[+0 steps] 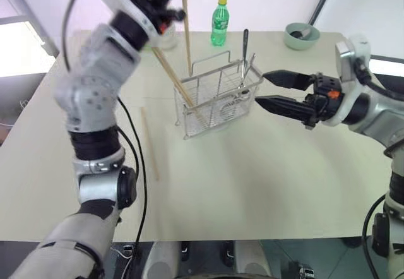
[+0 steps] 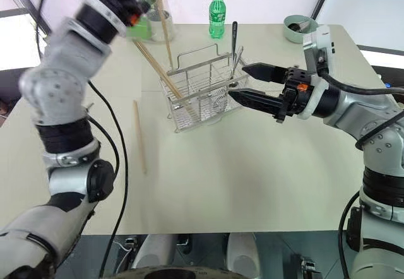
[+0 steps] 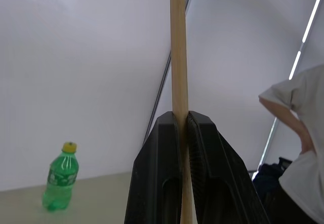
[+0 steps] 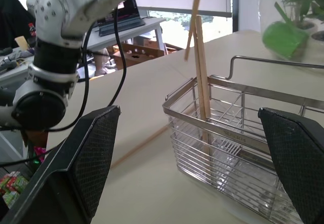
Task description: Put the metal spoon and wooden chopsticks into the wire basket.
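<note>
The wire basket (image 1: 218, 96) stands mid-table. In its right end the metal spoon (image 1: 250, 63) stands upright. Two of the wooden chopsticks (image 1: 180, 86) lean in the basket's left end, their tops sticking out to the left. My left gripper (image 1: 173, 4) is raised above and behind the basket, shut on a third chopstick (image 3: 178, 57). That stick hangs nearly upright, and its lower tip (image 1: 189, 71) is at the basket's back rim. A fourth chopstick (image 1: 149, 143) lies flat on the table left of the basket. My right gripper (image 1: 261, 89) is open beside the basket's right end, holding nothing.
A green bottle (image 1: 219, 21) stands at the table's back, behind the basket. A pale green bowl (image 1: 301, 36) with a dark utensil sits at the back right. A person (image 3: 298, 133) stands beyond the table. The table's front edge lies close to me.
</note>
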`<state>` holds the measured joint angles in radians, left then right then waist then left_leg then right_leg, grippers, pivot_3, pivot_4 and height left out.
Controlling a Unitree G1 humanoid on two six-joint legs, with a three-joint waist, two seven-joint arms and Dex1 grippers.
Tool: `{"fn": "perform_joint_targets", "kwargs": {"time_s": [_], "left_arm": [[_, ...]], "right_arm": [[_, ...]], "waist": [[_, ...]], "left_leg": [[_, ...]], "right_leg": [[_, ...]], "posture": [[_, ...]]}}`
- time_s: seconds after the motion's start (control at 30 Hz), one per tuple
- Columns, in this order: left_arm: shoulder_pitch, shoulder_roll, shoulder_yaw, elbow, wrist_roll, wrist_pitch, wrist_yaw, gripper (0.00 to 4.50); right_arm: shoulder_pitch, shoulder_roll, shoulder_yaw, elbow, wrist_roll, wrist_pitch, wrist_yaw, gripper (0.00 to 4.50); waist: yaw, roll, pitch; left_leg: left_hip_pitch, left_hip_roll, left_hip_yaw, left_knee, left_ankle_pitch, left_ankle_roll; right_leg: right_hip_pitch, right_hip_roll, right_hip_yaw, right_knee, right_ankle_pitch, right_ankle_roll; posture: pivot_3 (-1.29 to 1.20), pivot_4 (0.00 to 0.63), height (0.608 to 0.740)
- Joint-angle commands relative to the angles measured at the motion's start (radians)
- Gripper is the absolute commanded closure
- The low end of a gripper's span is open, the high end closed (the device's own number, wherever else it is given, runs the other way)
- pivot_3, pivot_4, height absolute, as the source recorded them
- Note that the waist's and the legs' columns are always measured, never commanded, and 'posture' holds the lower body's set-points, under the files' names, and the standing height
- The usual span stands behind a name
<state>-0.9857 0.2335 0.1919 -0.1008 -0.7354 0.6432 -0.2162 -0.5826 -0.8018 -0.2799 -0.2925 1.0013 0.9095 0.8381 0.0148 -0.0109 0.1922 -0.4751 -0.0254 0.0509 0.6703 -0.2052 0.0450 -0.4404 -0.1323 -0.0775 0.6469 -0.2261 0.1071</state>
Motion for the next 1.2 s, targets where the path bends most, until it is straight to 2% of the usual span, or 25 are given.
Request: {"fn": "perform_joint_targets", "kwargs": {"time_s": [0.03, 0.23, 0.33, 0.53, 0.57, 0.8, 0.9, 0.97, 1.07, 1.2], "left_arm": [[0.017, -0.012, -0.054, 0.019, 0.108, -0.116, -0.03, 4.47], [0.061, -0.052, -0.091, 0.085, 0.201, -0.216, -0.058, 4.47], [0.065, -0.079, -0.078, 0.085, 0.186, -0.222, -0.058, 3.34], [0.035, -0.077, -0.026, 0.034, 0.134, -0.165, -0.015, 0.36], [0.028, -0.063, -0.015, 0.005, 0.124, -0.143, -0.001, 0.02], [-0.062, 0.054, 0.082, -0.104, 0.097, 0.014, 0.159, 0.02], [-0.106, 0.175, 0.164, -0.07, 0.173, 0.246, 0.359, 0.02], [-0.089, 0.207, 0.193, -0.062, 0.208, 0.42, 0.466, 0.02], [-0.05, 0.193, 0.206, -0.09, 0.237, 0.6, 0.536, 0.02], [0.004, 0.081, 0.23, -0.132, 0.277, 0.787, 0.589, 0.02]], "right_arm": [[0.001, 0.001, -0.045, -0.038, 0.036, -0.008, -0.027, 0.0], [-0.004, 0.002, -0.052, -0.036, 0.046, -0.005, -0.068, 0.0], [-0.01, 0.001, -0.054, -0.031, 0.059, -0.002, -0.083, 0.0], [-0.014, -0.001, -0.039, -0.021, 0.057, -0.01, -0.085, 0.0], [-0.017, -0.001, -0.037, -0.014, 0.054, -0.012, -0.082, 0.0], [-0.02, 0.005, -0.023, 0.01, 0.036, -0.027, -0.069, 0.0], [-0.027, 0.013, -0.013, 0.022, 0.027, -0.037, -0.056, 0.0], [-0.031, 0.018, -0.007, 0.03, 0.02, -0.042, -0.049, 0.0], [-0.036, 0.026, 0.007, 0.045, 0.005, -0.053, -0.038, 0.0], [-0.053, 0.038, 0.022, 0.058, -0.011, -0.058, -0.028, 0.0]], "waist": [[0.0, 0.0, 0.0], [0.001, 0.0, 0.0], [0.001, 0.0, 0.0], [0.0, 0.0, 0.0], [0.0, 0.0, 0.0], [0.001, 0.0, 0.0], [-0.002, 0.0, 0.0], [-0.006, 0.001, 0.0], [0.002, 0.0, 0.0], [0.026, -0.002, 0.001]], "left_leg": [[0.0, 0.0, 0.0, 0.0, 0.0, 0.0], [-0.001, 0.0, -0.001, 0.001, -0.001, 0.001], [-0.001, 0.0, -0.001, 0.002, -0.001, 0.001], [-0.003, 0.001, -0.002, 0.007, -0.003, 0.005], [-0.003, 0.001, -0.002, 0.008, -0.003, 0.005], [-0.004, 0.001, -0.002, 0.008, -0.004, 0.005], [-0.004, 0.001, -0.002, 0.009, -0.004, 0.005], [-0.003, 0.001, -0.002, 0.009, -0.004, 0.006], [-0.002, 0.001, -0.003, 0.009, -0.004, 0.005], [-0.004, 0.001, -0.003, 0.011, -0.004, 0.005]], "right_leg": [[0.0, 0.0, 0.0, 0.0, 0.0, 0.0], [0.0, -0.001, 0.0, 0.0, 0.0, 0.0], [0.0, -0.001, 0.0, 0.0, 0.0, 0.0], [0.0, 0.0, -0.001, 0.0, 0.0, 0.0], [0.0, 0.0, -0.001, 0.0, 0.0, 0.0], [0.001, 0.0, -0.001, 0.0, 0.0, 0.0], [0.001, 0.0, -0.002, 0.0, 0.0, 0.0], [0.001, 0.001, -0.001, 0.001, 0.0, 0.0], [0.001, 0.004, -0.002, 0.003, -0.001, 0.002], [0.001, 0.004, -0.002, 0.002, -0.001, 0.001]], "posture": [[0.0, 0.15, 0.684], [0.0, 0.15, 0.684], [0.0, 0.15, 0.684], [0.0, 0.15, 0.684], [0.0, 0.15, 0.684], [0.0, 0.15, 0.684], [0.0, 0.15, 0.684], [0.0, 0.15, 0.684], [0.0, 0.15, 0.684], [0.0, 0.15, 0.684]]}}
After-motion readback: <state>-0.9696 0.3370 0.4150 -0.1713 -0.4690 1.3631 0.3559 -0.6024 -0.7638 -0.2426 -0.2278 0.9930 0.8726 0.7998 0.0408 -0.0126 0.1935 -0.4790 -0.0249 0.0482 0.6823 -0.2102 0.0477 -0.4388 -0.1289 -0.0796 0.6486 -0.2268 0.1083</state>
